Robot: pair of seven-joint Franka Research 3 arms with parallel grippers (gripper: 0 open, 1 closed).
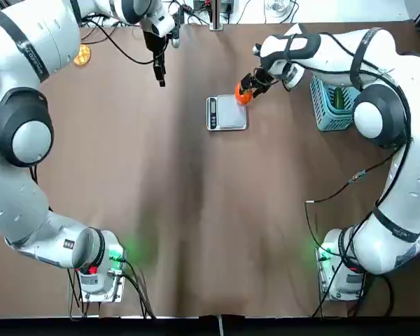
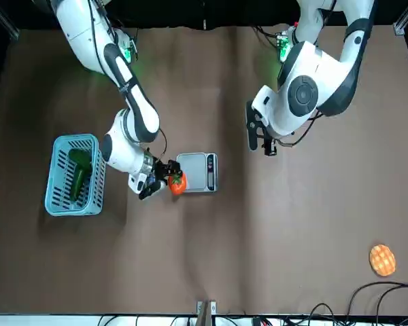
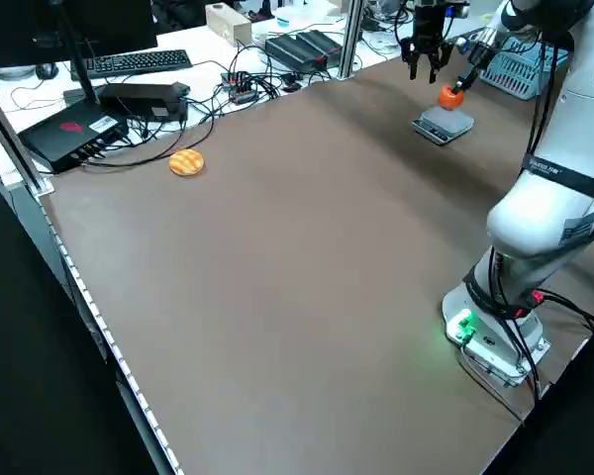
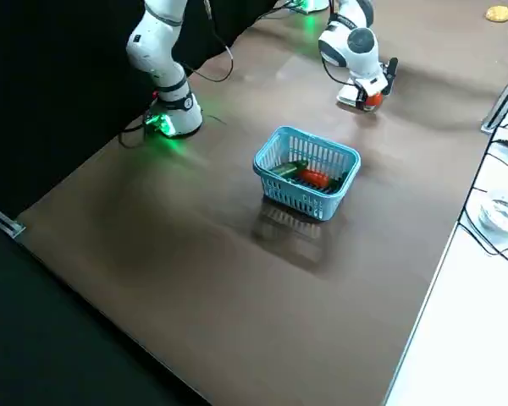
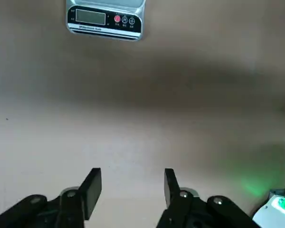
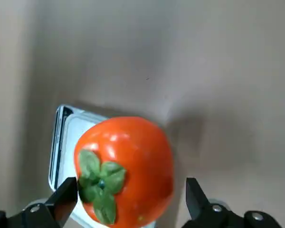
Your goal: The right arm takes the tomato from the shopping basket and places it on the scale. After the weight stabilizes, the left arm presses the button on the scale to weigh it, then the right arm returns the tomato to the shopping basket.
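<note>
- Tomato (image 6: 126,166) sits between the spread fingers of the right gripper (image 6: 130,187). One finger (image 6: 66,192) is against it and a gap shows at the other, so it is not pinched.
- Position: over the corner of the scale (image 1: 227,113) nearest the right arm, not centred on the plate.
- Risk: left this far off-centre, the round fruit could roll off the plate onto the table, or a finger could nudge it as the arm pulls away.
- Risk: any finger contact left on the fruit would likely keep the reading from settling.
- Unclear: whether the tomato's underside rests on the plate or hangs just above it; its base is hidden in every view.
- Left gripper (image 5: 133,183) hovers, fingers apart and empty, well back from the display strip. A press made too soon would weigh an unsettled load.
- Shopping basket (image 2: 54,197) stands apart, beyond the right arm, with a green vegetable (image 2: 77,173) inside. An orange-red patch beside it is hard to make out.
</note>
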